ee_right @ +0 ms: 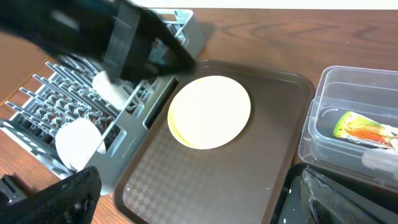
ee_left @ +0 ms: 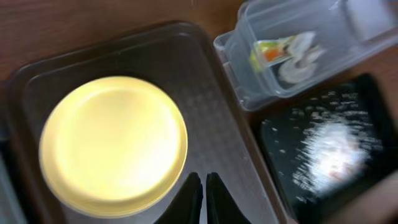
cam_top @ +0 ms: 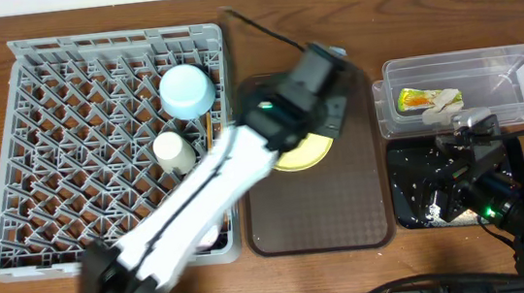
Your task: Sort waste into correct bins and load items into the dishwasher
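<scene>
- A brown wooden table [cam_top: 424, 12] carries a grey dish rack [cam_top: 47, 140] at the left of the overhead view, already holding a blue bowl [cam_top: 186, 91] and a white cup [cam_top: 175, 151].
- The yellow plate [ee_left: 112, 143] lies on the brown tray [cam_top: 346, 206] at centre; loading it looks like the step in hand.
- The left gripper [ee_left: 204, 180], pressed together and empty, hangs well above the plate's rim; it would need to spread before pinching that rim.
- The right gripper [cam_top: 467, 169] sits spread over the black tray [cam_top: 405, 209], lower right.

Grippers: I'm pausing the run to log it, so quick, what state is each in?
Left gripper: closed, empty, over the brown tray, well above the yellow plate.
Right gripper: open, holding nothing, over the black tray.
</scene>
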Available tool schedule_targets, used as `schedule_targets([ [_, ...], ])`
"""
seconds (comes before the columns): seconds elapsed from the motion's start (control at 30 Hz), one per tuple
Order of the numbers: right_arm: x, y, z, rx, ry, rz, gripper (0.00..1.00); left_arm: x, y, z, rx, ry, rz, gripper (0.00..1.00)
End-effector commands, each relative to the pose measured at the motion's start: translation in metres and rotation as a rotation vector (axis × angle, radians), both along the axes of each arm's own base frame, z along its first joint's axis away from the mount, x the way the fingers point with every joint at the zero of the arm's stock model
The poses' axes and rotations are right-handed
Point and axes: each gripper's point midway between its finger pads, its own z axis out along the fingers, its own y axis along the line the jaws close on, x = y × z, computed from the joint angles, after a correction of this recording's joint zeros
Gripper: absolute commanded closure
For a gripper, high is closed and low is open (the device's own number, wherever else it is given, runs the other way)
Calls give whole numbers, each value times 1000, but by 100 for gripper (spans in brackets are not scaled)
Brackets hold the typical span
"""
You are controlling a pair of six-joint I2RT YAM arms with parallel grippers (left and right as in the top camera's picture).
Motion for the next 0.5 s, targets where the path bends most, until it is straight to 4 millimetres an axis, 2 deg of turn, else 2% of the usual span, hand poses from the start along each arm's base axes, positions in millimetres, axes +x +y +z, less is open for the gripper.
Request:
schedule_targets([
  [0.0,-1,2,5,-8,-18,11,1,3,33,27,-101,54,33,93],
  [0.03,-1,2,5,-9,-18,12,1,9,54,30,-92,58,75,92],
  [0.1,-1,2,5,-8,-18,12,1,14,78,27,-74,86,132,91],
  [0.13,-1,2,5,-8,-18,12,1,15,94,20,-51,123,170,85],
  [0.17,-1,2,5,-8,-18,12,1,14,102,13,-34,152,188,83],
  [0.23,-1,2,5,-9,-18,12,1,9,110,0,-3,204,204,67],
  [0.3,-1,2,5,-8,-18,12,1,3,110,-18,26,246,198,65],
  [0.33,-1,2,5,-9,-18,12,1,1,108,-26,38,263,191,71],
  [0.37,-1,2,5,-8,-18,12,1,-2,104,-36,49,278,181,85],
  [0.4,-1,2,5,-8,-18,12,1,-4,101,-45,56,287,171,92],
  [0.47,-1,2,5,-9,-18,12,1,-5,88,-67,63,289,141,92],
])
